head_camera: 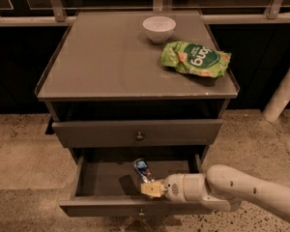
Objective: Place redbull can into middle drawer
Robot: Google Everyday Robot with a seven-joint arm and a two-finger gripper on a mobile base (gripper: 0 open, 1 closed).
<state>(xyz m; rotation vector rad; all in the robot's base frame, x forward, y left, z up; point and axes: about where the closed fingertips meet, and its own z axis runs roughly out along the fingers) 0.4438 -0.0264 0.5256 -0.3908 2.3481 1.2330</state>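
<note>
The end effector [152, 188] reaches in from the right over the open middle drawer [101, 178], its fingers closed on the lower end of the redbull can [142, 169]; the can leans left, silver top uppermost, above the drawer's grey floor and near its front wall; the white arm [241, 190] crosses the drawer's right front corner; the upper drawer [96, 132] above is shut, its front just behind the can; on the desk [111, 62] a white bowl [159, 28] sits at the back, with a green snack bag [195, 58] just beside it to the right
</note>
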